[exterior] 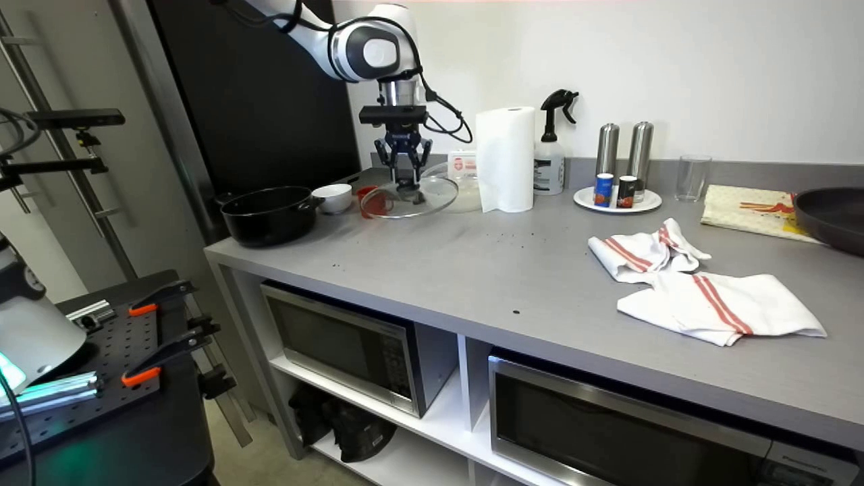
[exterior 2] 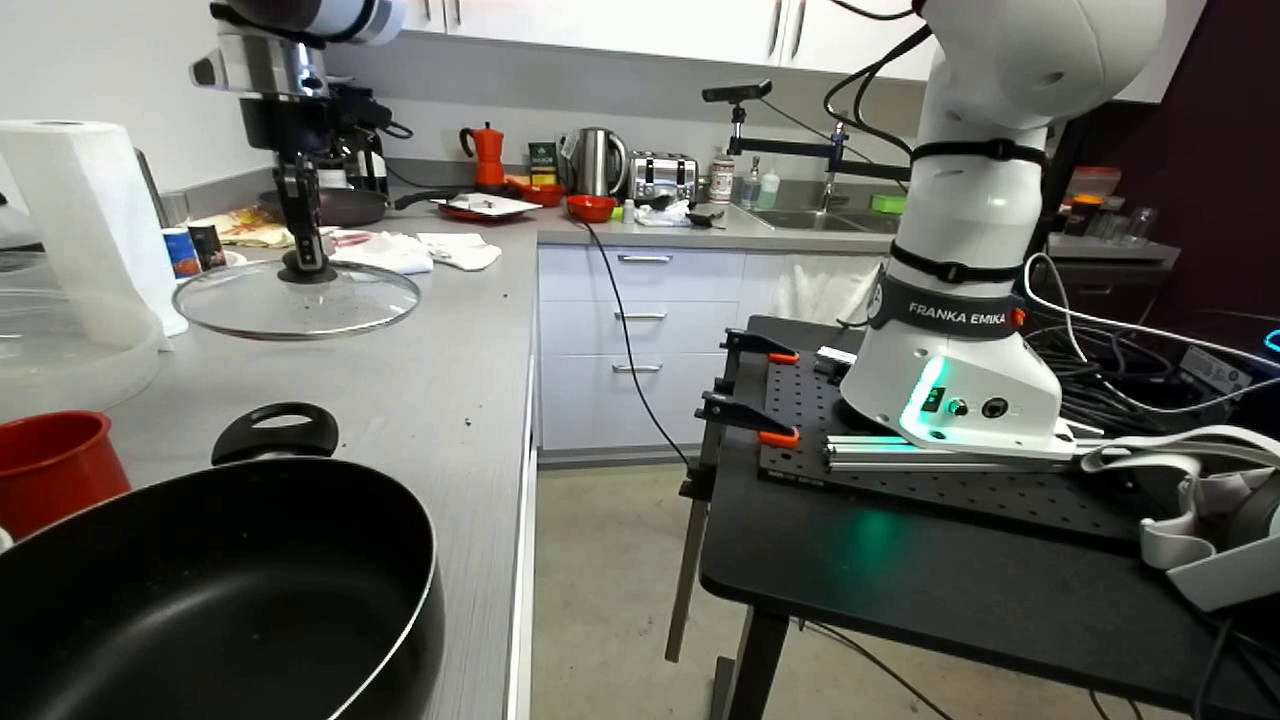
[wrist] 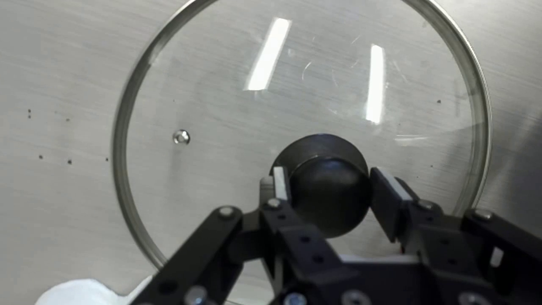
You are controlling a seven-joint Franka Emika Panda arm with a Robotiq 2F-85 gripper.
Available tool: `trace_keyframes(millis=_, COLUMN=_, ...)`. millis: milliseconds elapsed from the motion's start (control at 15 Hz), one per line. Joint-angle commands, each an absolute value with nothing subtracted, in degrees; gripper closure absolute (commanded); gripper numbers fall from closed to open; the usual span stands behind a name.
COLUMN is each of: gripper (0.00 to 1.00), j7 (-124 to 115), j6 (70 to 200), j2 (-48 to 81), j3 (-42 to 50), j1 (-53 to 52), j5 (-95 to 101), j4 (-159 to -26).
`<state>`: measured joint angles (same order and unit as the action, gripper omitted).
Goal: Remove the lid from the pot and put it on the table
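Paper towel roll [exterior: 506, 162] and red cup [exterior 2: 60, 465] stand near the glass lid [wrist: 296, 112].
Gripper [wrist: 331, 185] is closed on the knob [wrist: 332, 205], lid directly below, seemingly off the counter [exterior: 472, 270].

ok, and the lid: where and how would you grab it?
I'd take the black knob from straight above, fingers on opposite sides. It's round, stands up from the middle of the lid and fits between them; the rim spreads far wider. The gripper holds it that way now.
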<state>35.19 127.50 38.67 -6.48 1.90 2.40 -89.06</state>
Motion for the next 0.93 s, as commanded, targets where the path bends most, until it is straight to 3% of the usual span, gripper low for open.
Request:
trace_keyframes(millis=0, gripper=0.76, j7=32.8, j6=128.1, j2=43.8, j3=-6.0, j1=2.1, j5=2.6, j4=-85.0)
trace_keyframes(millis=867, gripper=0.76, j7=32.8, j6=129.5, j2=54.7, j3=-7.1, j1=2.4, j5=2.9, j4=-78.0)
